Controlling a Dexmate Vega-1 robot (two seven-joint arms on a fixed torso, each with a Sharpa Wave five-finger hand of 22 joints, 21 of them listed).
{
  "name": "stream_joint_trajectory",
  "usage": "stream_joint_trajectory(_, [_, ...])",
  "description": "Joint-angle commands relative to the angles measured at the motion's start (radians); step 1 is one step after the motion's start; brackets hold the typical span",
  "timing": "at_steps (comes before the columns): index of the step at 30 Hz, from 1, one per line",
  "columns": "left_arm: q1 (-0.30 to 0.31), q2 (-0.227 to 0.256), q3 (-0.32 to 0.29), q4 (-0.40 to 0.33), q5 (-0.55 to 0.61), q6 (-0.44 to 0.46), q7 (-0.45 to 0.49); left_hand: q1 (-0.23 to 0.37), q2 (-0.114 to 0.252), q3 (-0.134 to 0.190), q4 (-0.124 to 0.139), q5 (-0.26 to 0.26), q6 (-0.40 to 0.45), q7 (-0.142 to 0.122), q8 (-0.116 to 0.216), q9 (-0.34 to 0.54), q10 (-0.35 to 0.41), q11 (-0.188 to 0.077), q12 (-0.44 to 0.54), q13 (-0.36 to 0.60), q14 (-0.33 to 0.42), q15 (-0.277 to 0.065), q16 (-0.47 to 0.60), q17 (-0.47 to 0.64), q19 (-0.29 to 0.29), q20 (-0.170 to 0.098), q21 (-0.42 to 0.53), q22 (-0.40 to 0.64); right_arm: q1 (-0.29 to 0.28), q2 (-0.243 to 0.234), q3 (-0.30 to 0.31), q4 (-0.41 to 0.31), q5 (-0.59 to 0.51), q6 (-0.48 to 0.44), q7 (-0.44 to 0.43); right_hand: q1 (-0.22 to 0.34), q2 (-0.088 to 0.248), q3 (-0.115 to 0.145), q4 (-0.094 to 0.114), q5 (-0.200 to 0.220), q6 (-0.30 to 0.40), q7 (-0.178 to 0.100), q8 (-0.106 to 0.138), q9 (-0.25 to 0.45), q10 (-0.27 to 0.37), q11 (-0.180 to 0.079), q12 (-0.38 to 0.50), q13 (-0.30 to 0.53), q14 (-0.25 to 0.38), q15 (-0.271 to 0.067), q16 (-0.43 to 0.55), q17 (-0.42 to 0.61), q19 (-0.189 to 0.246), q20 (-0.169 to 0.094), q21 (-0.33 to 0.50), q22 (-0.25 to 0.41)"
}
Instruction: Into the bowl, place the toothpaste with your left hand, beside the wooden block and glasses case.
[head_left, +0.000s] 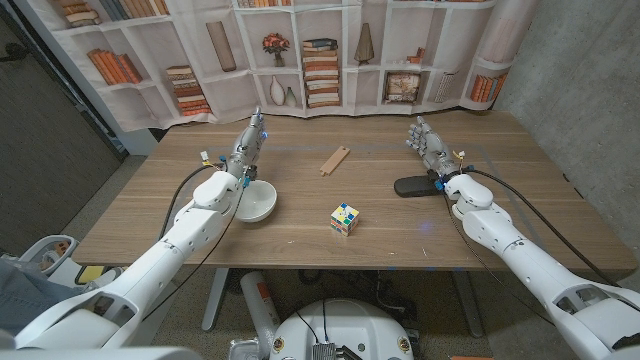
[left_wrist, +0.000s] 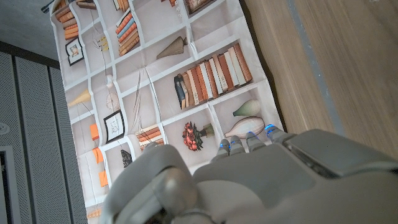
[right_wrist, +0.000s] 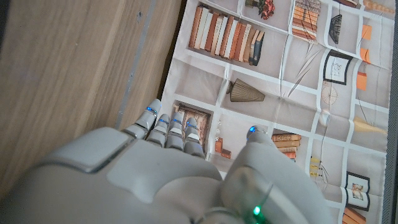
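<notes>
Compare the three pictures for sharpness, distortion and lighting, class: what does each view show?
Head view: sharp, wide-angle bend at the edges, even light, soft shadows under the bowl and cube. Left wrist view: left hand close and soft, backdrop crisp. Right wrist view: right hand likewise blurred, lit green at its base.
</notes>
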Motion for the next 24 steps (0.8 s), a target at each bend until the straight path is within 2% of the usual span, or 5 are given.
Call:
stream_joint_trajectory(1, [-0.014, 0.021, -0.009, 0.027, 0.004, -0.011, -0.027, 0.016, -0.002, -0.002, -0.006, 0.009, 0.011, 0.002, 0.011, 0.004, 0.008, 0.000, 0.006, 0.004, -0.036, -0.002, 0.005, 0.003, -0.110, 0.005, 0.005, 0.005, -0.004, 0.009, -0.011, -0.018, -0.018, -0.012, -0.036, 0.011, 0.003, 0.004, -0.008, 0.003, 0.009, 0.003, 0.002, 0.005, 0.004, -0.001, 0.005, 0.003, 0.005, 0.007, -0.001, 0.003, 0.004, -0.005, -0.003, 0.002])
stream_joint_trajectory(11, [0.000, 0.035, -0.030, 0.054, 0.013, -0.068, -0.030, 0.026, 0.002, 0.000, -0.011, 0.011, 0.029, -0.001, 0.014, 0.003, 0.027, -0.004, 0.011, 0.004, -0.019, -0.005, 0.007, 0.003, -0.095, 0.004, 0.009, 0.005, 0.007, 0.021, -0.026, -0.026, -0.042, -0.023, -0.065, 0.011, 0.004, 0.003, -0.009, 0.002, 0.009, 0.002, 0.001, 0.005, 0.005, 0.001, 0.005, 0.003, 0.007, 0.007, -0.002, 0.004, 0.004, -0.004, -0.009, 0.002])
stream_joint_trajectory(17, [0.011, 0.067, -0.039, 0.036, 0.009, -0.040, -0.034, 0.035, 0.004, 0.000, -0.015, 0.013, 0.046, 0.001, 0.016, 0.004, 0.042, -0.001, 0.012, 0.004, -0.003, -0.005, 0.009, 0.003, -0.059, 0.001, 0.022, 0.006, 0.014, 0.029, -0.032, -0.027, -0.050, -0.031, -0.078, 0.010, 0.004, 0.003, -0.009, 0.002, 0.011, 0.002, 0.002, 0.005, 0.006, 0.001, 0.004, 0.003, 0.007, 0.007, -0.002, 0.004, 0.004, -0.003, -0.012, 0.002])
stream_joint_trajectory(24, [0.023, 0.091, -0.044, 0.018, 0.032, -0.045, -0.019, 0.040, 0.004, -0.001, -0.017, 0.014, 0.056, 0.002, 0.017, 0.004, 0.052, 0.003, 0.014, 0.005, 0.006, -0.003, 0.009, 0.003, -0.053, 0.001, 0.022, 0.007, 0.028, 0.035, -0.038, -0.016, -0.059, -0.027, -0.079, 0.011, 0.005, 0.003, -0.011, 0.001, 0.012, 0.001, 0.002, 0.005, 0.009, -0.003, 0.005, 0.003, 0.011, 0.001, -0.001, 0.004, 0.006, -0.003, -0.016, 0.003])
